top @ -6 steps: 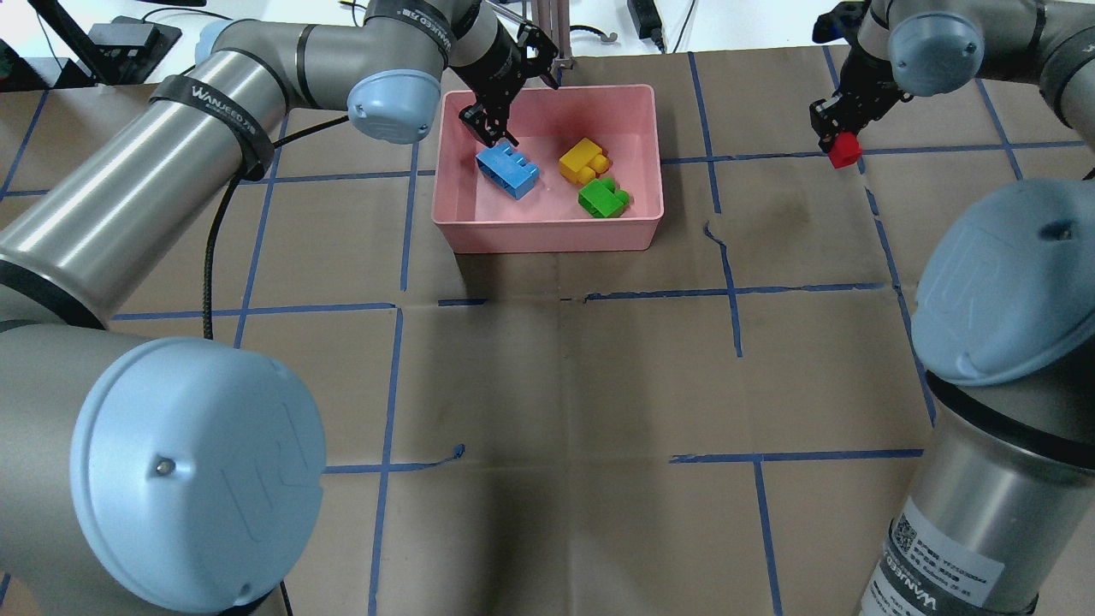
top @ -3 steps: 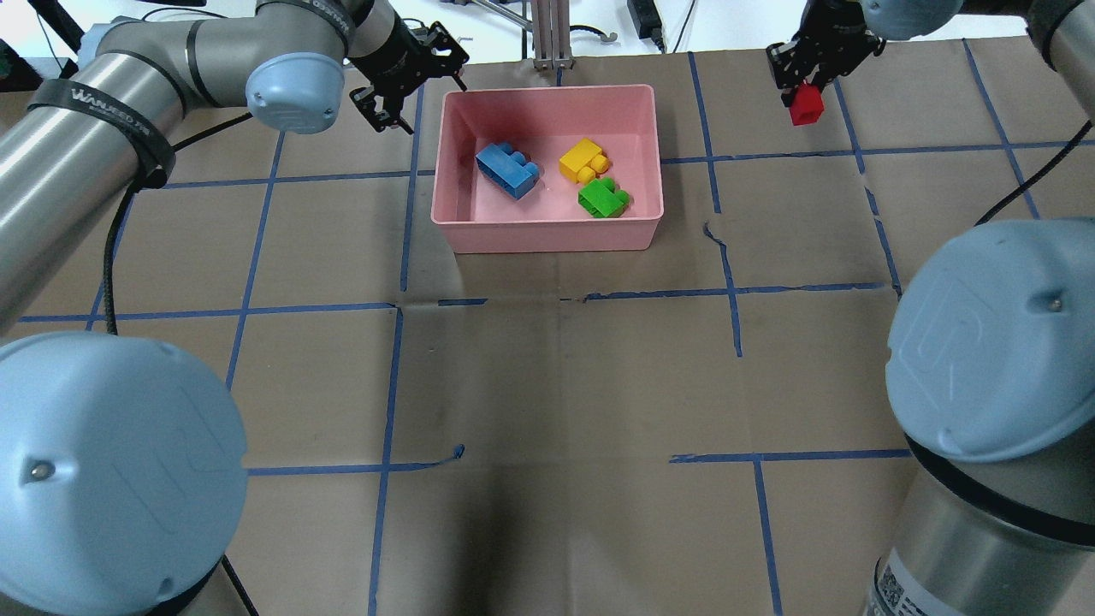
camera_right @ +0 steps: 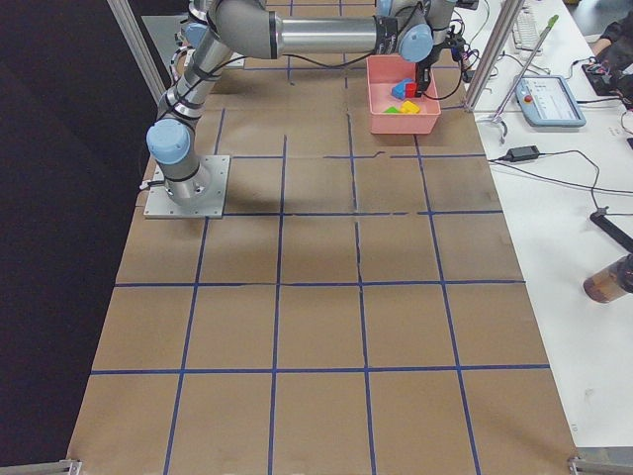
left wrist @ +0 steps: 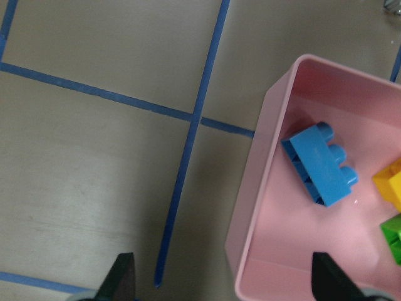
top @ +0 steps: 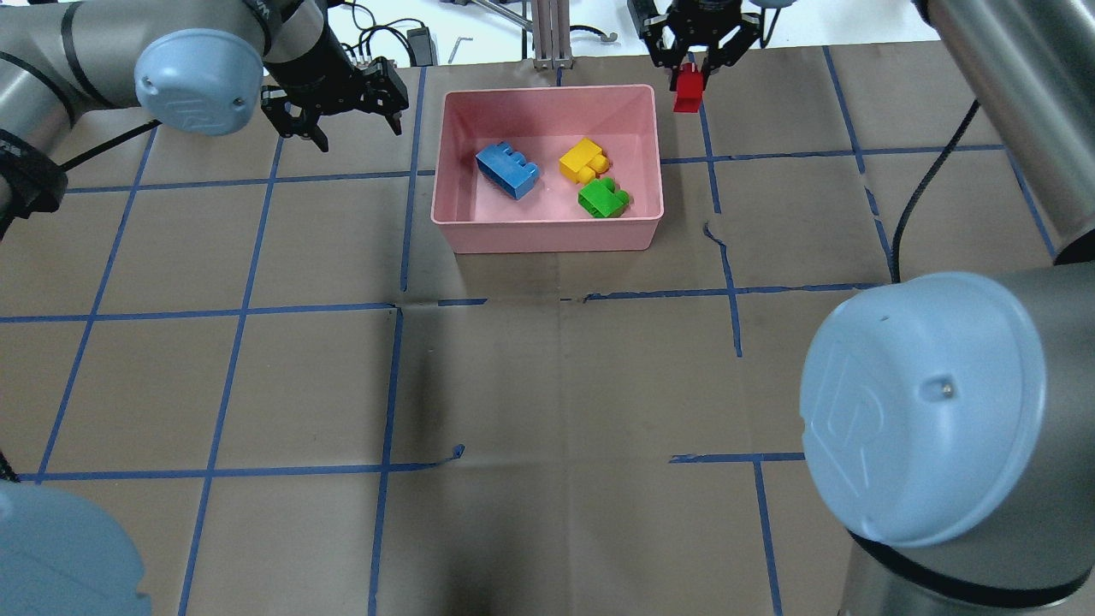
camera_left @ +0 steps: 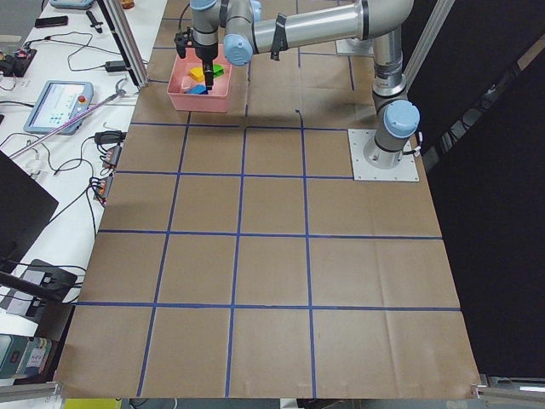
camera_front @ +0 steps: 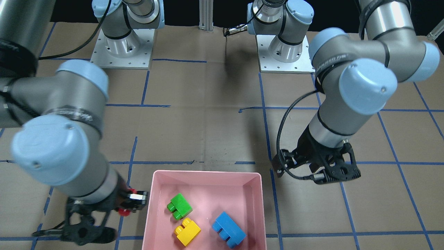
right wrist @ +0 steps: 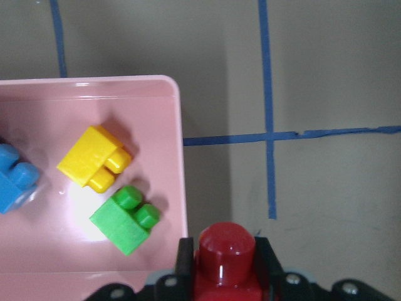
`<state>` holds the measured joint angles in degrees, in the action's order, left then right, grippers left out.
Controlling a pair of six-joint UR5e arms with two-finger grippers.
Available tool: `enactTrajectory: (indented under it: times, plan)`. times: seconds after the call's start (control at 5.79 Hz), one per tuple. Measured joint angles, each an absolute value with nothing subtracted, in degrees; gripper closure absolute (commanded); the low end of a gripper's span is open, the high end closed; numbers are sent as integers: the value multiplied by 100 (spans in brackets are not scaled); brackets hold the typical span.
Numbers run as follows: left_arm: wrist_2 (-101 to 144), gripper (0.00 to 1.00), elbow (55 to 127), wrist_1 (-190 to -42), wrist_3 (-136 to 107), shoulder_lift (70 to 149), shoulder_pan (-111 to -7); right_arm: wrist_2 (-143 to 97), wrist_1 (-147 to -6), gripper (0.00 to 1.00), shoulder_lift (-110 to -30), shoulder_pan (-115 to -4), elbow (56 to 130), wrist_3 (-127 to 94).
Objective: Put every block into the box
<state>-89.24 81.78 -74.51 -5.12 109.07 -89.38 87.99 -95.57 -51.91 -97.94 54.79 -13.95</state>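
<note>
Red block [top: 686,92] is pinched in the right claw [top: 689,74], held over the counter [top: 547,385] just outside the right wall of the box [top: 547,235]. Blue block [top: 507,169], yellow block [top: 583,160] and green block [top: 603,198] are seen lying inside the box. Left claw [top: 358,128] is spread wide, empty, held left of the box.

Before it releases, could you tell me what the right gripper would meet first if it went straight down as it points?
Probably the table, not the box: the right gripper, shut on the red block, hangs just outside the box wall in wrist and overhead views. Depth is unclear, though.
</note>
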Motion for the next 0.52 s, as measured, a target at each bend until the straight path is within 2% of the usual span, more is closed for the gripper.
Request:
enactTrajectory:
  times: [0.17,0.35,0.52]
  plan:
    - [-9340,0,8202,-7813,-311,10731,-8934,8618,-9717,80,-4990,-10089,5469,-1921]
    - [-9190,0,8168,-8029,-343,10655,-8892,8543,-9894,74,-4721,-10255,5481,-2136]
    - [-8803,0,8122,-8163,-440,10603,-8831,8520,-9993,65,-4513,-10312,5514,-2187]
